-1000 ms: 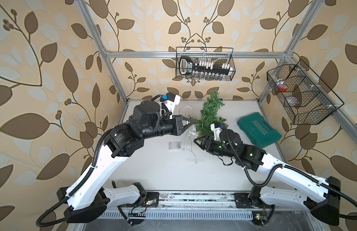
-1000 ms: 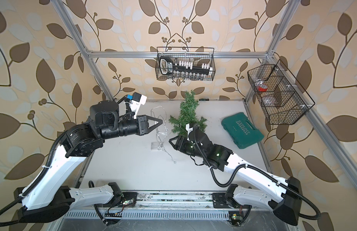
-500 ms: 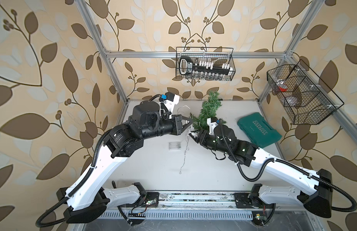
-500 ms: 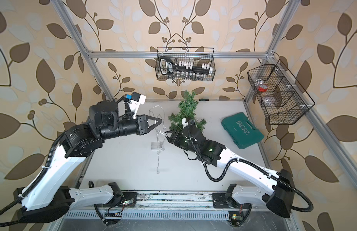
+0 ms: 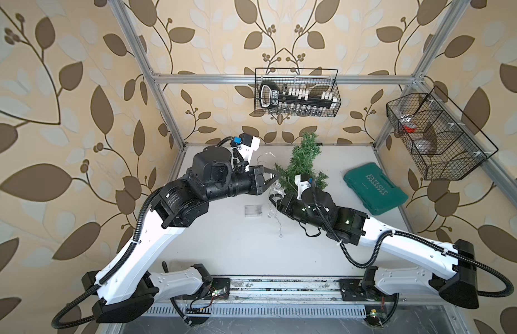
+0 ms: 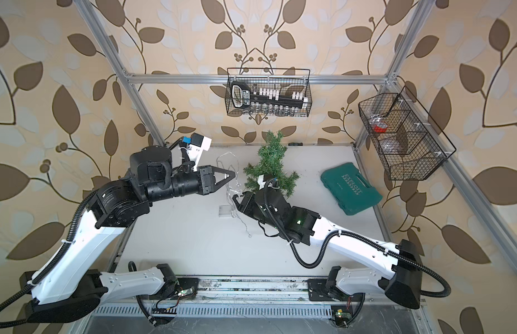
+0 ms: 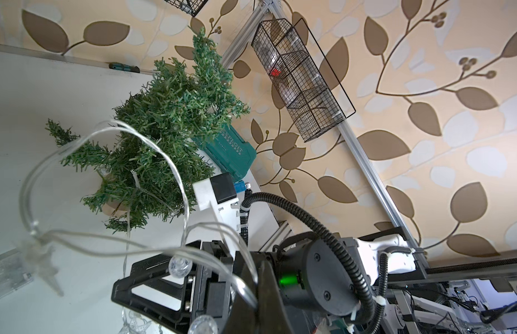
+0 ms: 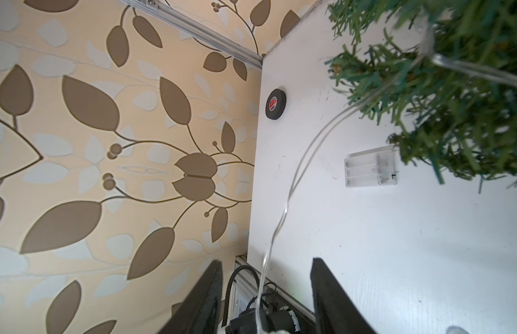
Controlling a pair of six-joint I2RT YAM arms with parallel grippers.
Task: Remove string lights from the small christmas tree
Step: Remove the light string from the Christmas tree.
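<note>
The small christmas tree (image 5: 302, 156) (image 6: 269, 164) (image 7: 164, 121) stands at the back of the white table. The string lights (image 6: 231, 162) (image 7: 176, 164) loop off its left side as thin silvery wire with clear bulbs. My left gripper (image 5: 276, 173) (image 6: 235, 173) is raised left of the tree and shut on the wire. A strand (image 5: 279, 225) (image 8: 292, 179) hangs from there toward the table. It passes between the fingers of my right gripper (image 8: 266, 289) (image 5: 273, 199), which is open and does not touch it. The clear battery box (image 5: 253, 210) (image 8: 370, 170) lies flat on the table.
A green tool case (image 5: 374, 188) lies right of the tree. A black tape roll (image 8: 276, 104) sits near the table's left edge. Wire baskets hang on the back wall (image 5: 296, 97) and the right wall (image 5: 434, 136). My right arm lies low in front of the tree.
My right gripper has slid left from the tree's foot to the hanging strand, and its jaws have narrowed around it. The left gripper has stayed in place, holding the wire.
</note>
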